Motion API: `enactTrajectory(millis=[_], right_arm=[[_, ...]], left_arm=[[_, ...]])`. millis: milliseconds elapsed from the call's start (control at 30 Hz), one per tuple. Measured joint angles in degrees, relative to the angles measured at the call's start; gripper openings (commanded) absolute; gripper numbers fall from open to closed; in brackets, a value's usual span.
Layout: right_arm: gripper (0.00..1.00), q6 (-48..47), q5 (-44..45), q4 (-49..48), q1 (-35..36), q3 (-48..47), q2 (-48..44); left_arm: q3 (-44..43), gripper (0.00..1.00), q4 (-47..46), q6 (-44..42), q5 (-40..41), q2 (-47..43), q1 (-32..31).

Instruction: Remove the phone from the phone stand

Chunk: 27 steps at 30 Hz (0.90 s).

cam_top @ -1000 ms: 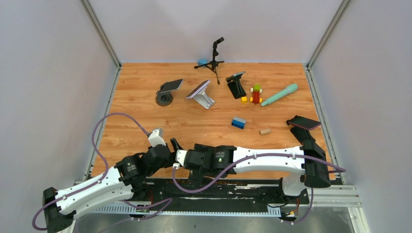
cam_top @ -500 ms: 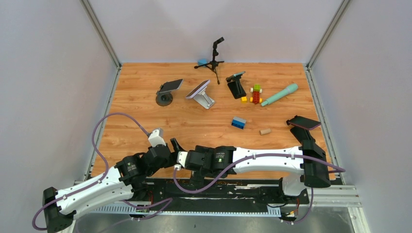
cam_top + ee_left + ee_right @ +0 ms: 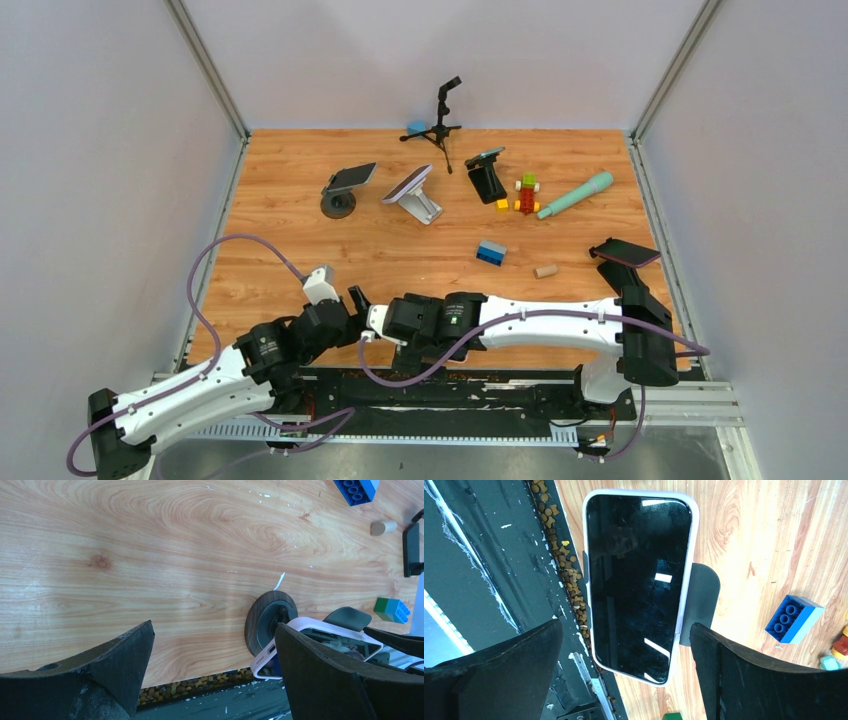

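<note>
A phone in a white case [image 3: 639, 580], screen dark, rests on a dark stand [image 3: 704, 600] at the table's front edge. In the right wrist view it lies right below my right gripper [image 3: 626, 645], which is open with a finger on each side and not touching it. In the left wrist view the phone [image 3: 320, 630] and the stand's round base [image 3: 265, 622] show beside my right finger. My left gripper [image 3: 214, 640] is open and empty, just left of the stand. In the top view both grippers, left [image 3: 355, 300] and right [image 3: 385, 320], meet at the front edge and hide the phone.
Other phones on stands are at the back left [image 3: 350, 178], back middle [image 3: 408, 183], back [image 3: 486, 157] and right edge [image 3: 625, 250]. A blue brick [image 3: 491, 252], a cork [image 3: 545, 270], a teal tube [image 3: 575, 194], toy bricks [image 3: 526, 193] and a small tripod [image 3: 440, 115] stand farther back.
My right wrist has shifted slightly away from the front edge over the phone. The left gripper has hardly moved. Both stay open.
</note>
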<state>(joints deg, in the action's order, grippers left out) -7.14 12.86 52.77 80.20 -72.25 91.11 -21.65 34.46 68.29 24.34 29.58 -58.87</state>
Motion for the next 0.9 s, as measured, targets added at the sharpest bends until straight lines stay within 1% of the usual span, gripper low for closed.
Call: enactTrajectory(millis=[367, 900], right_arm=[[1.0, -2.0, -3.7, -1.3, -2.8, 0.1, 0.0], [1.0, -3.3, -7.0, -2.8, -3.5, 0.1, 1.0]], left_arm=[[0.4, 0.98, 1.0, 0.1, 0.2, -1.3, 0.0], [0.4, 0.98, 1.1, 0.5, 0.2, -1.4, 0.0]])
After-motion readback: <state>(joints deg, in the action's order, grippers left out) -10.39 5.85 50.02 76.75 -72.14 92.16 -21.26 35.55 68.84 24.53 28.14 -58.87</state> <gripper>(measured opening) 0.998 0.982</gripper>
